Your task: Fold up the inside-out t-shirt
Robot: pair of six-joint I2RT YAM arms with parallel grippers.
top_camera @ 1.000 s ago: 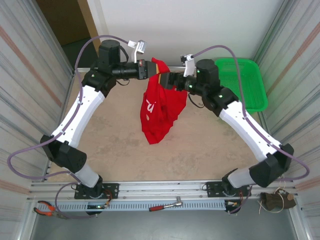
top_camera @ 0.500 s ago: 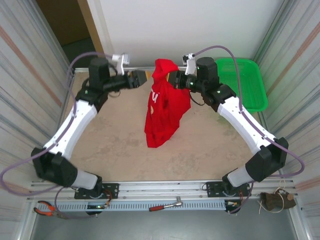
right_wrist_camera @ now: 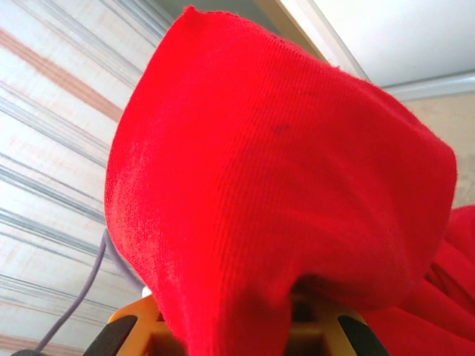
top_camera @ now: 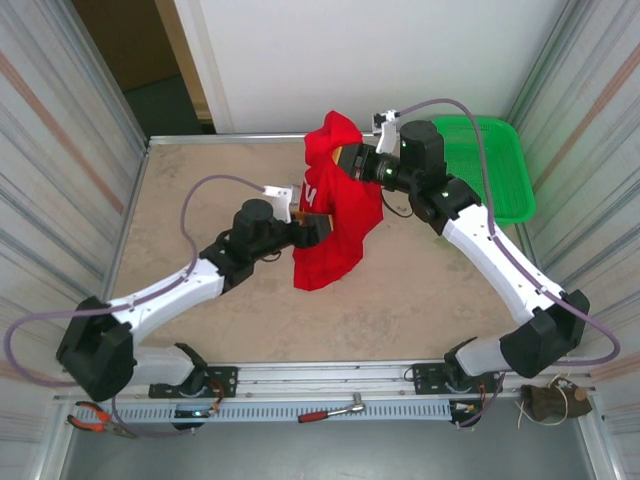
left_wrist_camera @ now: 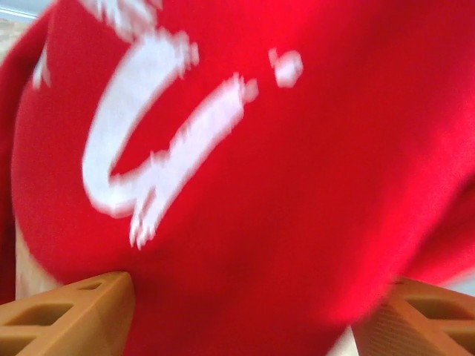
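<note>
Left gripper (top_camera: 316, 229): Stood at mid height over the middle of the counter (top_camera: 200, 190), pressed up to the lower half of the hanging cloth. In the left wrist view its fingers (left_wrist_camera: 67, 315) were spread wide with red fabric across the gap. It was open and had not closed on anything.

Inside-out t-shirt (top_camera: 335, 215): Hung bunched in a vertical drape from a peak near the far edge. Its lower end reached down to the counter, or close to it. White lettering faced the left wrist camera.

Right gripper (top_camera: 352, 160): Raised at the far centre, closed on the top of the t-shirt. The cloth draped over the fingers in the right wrist view, so the pinch itself was hidden.

Green basket (top_camera: 500, 170): At the far right corner, well apart from the garment.

Handling: The garment was judged light, limp and non-fragile. It would sag from any single hold and keep no shape. The knit should give fair friction.

Grip point: A hem or seam edge low on the drape was judged best, taken in one layer, so the cloth could be spread out.

Change from earlier frames: A second before, the left gripper was high, at the top of the t-shirt beside the right gripper. It had since let go, swung clear and dropped to the lower half. The t-shirt now hung from the right gripper alone.
</note>
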